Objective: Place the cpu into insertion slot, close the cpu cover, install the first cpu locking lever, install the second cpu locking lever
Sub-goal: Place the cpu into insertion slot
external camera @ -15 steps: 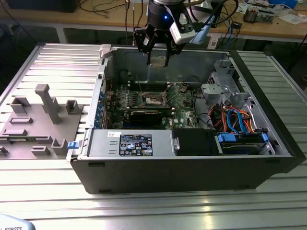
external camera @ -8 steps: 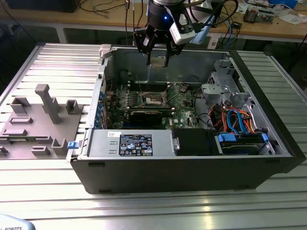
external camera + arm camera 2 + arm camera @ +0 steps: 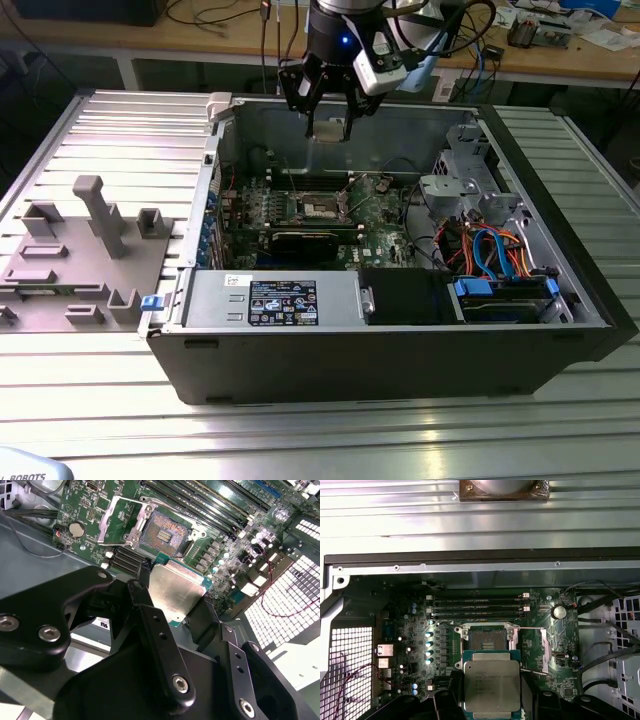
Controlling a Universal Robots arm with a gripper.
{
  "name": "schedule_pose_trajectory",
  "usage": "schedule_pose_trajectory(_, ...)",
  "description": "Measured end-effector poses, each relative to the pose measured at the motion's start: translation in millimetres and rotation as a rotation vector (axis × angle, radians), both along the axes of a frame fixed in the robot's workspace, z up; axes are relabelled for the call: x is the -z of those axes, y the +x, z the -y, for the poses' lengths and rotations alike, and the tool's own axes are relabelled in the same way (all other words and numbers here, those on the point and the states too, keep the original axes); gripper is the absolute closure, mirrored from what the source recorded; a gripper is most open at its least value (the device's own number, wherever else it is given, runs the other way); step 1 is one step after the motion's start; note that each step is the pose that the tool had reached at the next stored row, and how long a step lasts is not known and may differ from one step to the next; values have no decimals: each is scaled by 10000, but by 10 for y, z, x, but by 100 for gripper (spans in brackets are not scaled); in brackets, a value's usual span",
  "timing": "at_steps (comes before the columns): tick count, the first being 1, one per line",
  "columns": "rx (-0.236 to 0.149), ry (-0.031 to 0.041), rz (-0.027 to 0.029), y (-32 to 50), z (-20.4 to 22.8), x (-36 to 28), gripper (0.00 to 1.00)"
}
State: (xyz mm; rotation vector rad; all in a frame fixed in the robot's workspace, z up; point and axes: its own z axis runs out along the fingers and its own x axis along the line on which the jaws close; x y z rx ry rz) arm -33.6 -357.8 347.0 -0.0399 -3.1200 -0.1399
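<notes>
1. The gripper [image 3: 328, 108] is hanging over the open computer case [image 3: 380, 350] and is carrying the cpu [image 3: 331, 128] at its tip, high above the motherboard [image 3: 415, 630].
2. The jaws are standing partly closed, drawn in onto two opposite edges of the cpu [image 3: 176, 591]. In the second wrist view the black fingers [image 3: 152, 625] are pressing its sides and leaving the dull metal top uncovered. I judge that this edge grip is sparing the contact face underneath and holding the chip flat.
3. The cpu [image 3: 491, 685] is riding level between the jaws, clear of every part of the board; nothing is touching it apart from the fingers.
4. The insertion slot [image 3: 487, 639] is lying below the jaws and a little ahead of them, with its contact field exposed. In the first wrist view the chip's edges are running parallel to the slot's rim, so the orientation appears to be matched while the position is offset.
5. The cpu cover [image 3: 532, 650] is standing swung open to one side of the slot, away from the space beneath the jaws, which is why the socket is showing bare.
6. The memory slots [image 3: 475, 607] are lying beyond the socket, farther from the jaws.
7. Judgement: the cpu is not yet seated and the cover is not yet closed. The locking levers are lying released.
</notes>
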Motion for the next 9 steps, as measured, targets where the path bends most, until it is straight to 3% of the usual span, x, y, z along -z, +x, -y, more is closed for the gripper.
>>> schedule_pose_trajectory(9, 0, 1, 0, 0, 0, 21, 45)
